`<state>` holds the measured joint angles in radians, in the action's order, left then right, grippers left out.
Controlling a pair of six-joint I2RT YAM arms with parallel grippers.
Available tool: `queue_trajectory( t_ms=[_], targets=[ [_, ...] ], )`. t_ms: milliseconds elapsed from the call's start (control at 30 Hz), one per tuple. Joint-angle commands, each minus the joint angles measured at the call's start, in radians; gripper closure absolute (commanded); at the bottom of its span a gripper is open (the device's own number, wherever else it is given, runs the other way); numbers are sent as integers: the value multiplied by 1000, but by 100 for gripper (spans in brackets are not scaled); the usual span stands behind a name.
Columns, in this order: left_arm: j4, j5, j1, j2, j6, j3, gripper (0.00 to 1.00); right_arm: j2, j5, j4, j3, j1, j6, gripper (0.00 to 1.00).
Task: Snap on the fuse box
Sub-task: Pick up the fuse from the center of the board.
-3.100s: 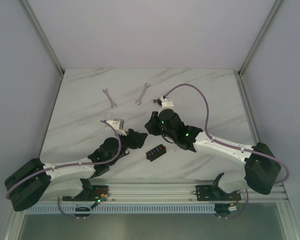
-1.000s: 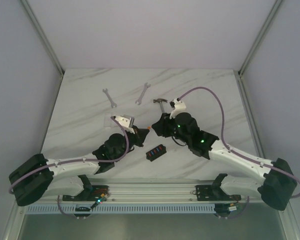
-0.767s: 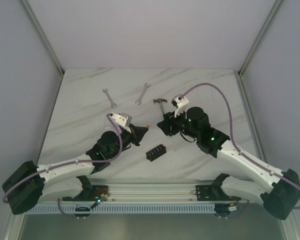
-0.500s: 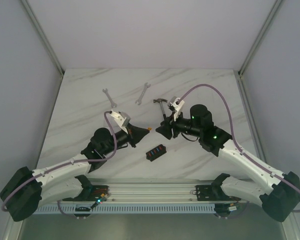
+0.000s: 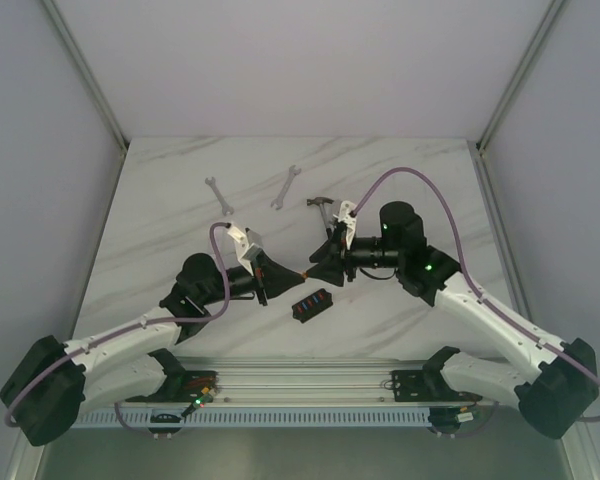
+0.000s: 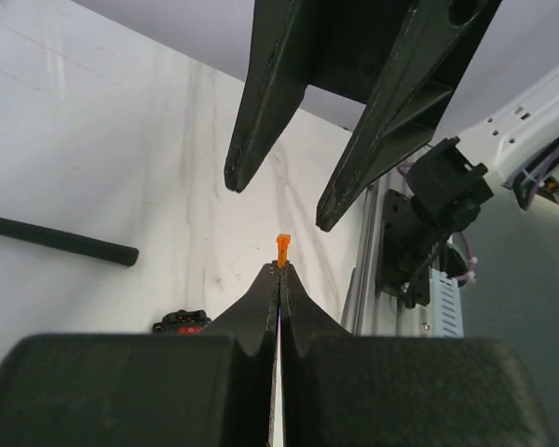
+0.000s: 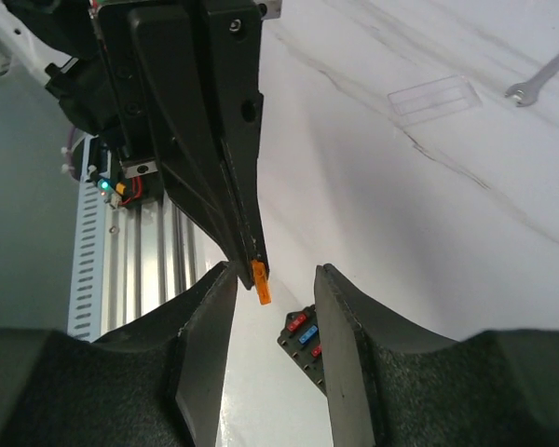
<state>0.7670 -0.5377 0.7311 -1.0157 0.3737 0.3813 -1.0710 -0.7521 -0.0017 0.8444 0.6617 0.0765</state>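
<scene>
1. The fuse box [image 5: 313, 302] lies flat on the white marbled surface [image 5: 160, 230], close to the near edge and between the two arms. Its face with the red, orange and blue fuses looks upward. Neither gripper touches it.
2. Just behind the fuse box, the left gripper [image 6: 279, 270] is closed tight and pinches a small orange fuse [image 6: 282, 248] at its very tips. The fuse sticks out beyond the tips.
3. The right gripper [image 7: 275, 272] faces the left one, tip to tip. Its jaws stand apart with the orange fuse between them, nearer to one finger. It is not possible to tell if that finger touches the fuse.
4. Farther back lies a hammer [image 5: 323, 203]. Its metal head shows beside the right wrist, and its black handle appears in the left wrist view.
5. A clear plastic piece [image 7: 435, 96] lies flat on the surface, behind the left arm.
6. Farthest away lie a wrench [image 5: 218, 196] and a second wrench [image 5: 286, 187], well apart from the fuse box.
</scene>
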Motion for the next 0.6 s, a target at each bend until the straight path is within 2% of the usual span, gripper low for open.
queue_trajectory(
  t_ms=[0, 367, 567],
  targets=[
    [87, -76, -5, -15, 28, 18, 100, -16, -97, -18, 44, -3, 38, 56],
    [129, -98, -4, -21, 56, 14, 100, -34, -149, -52, 51, -4, 64, 66],
    [130, -104, -4, -25, 57, 15, 100, -34, -150, -54, 51, -5, 67, 77]
  ],
)
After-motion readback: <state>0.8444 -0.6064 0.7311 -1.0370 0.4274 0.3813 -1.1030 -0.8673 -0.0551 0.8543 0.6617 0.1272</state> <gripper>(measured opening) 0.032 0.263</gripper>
